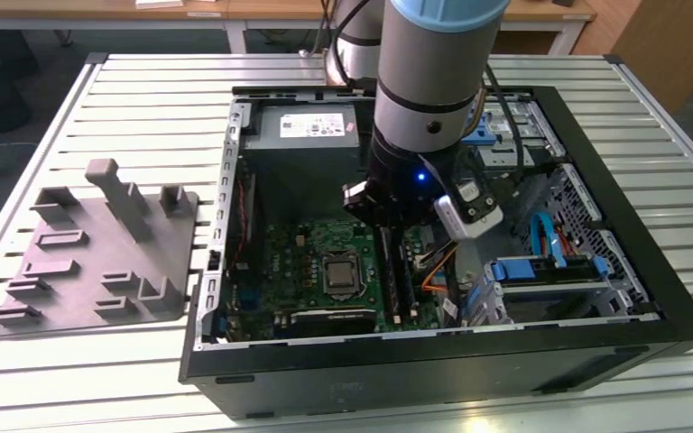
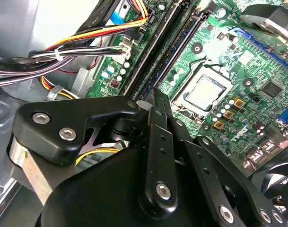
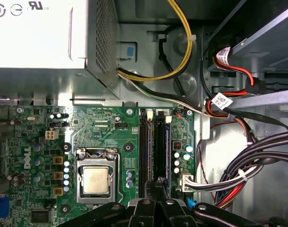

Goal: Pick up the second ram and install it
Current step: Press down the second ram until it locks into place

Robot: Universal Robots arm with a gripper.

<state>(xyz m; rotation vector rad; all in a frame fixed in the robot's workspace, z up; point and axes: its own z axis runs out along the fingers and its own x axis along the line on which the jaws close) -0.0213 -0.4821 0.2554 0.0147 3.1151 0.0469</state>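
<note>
My gripper hangs low inside the open computer case, over the memory slots beside the processor socket. Its black fingers are drawn together with no gap showing. The second ram, a thin dark stick, stands on edge in the slot line straight out from the fingertips, and the fingers are shut on nothing. In the second wrist view its thin dark edge runs toward the fingertip. In the exterior view the arm's wrist covers the fingertips.
The grey fixture tray lies on the slatted table at the exterior view's left. Bundled cables and the drive cage crowd one side of the slots. The power supply sits beyond the board.
</note>
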